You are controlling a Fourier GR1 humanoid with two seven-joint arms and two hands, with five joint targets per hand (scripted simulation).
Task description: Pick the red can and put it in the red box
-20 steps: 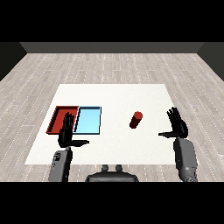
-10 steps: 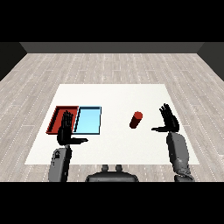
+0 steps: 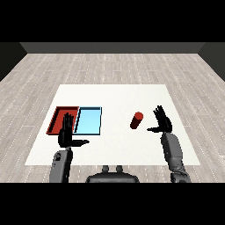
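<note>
The red can (image 3: 136,120) is seen standing on the white table (image 3: 114,94), right of the light blue tray (image 3: 88,121) and well apart from the red tray (image 3: 63,118) beside it. The right hand (image 3: 162,121) is held near the can's right side, fingers spread straight, nothing touched. The left hand (image 3: 67,133) is raised before the red tray's near edge, fingers likewise straight and thumb extended.

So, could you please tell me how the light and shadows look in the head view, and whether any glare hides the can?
Head view: even, soft light; the white table is bright but without glare; the red can stands plainly visible, with no clear shadow beside it; the red tray and blue tray show flat colour; the floor behind darkens toward the far wall.
</note>
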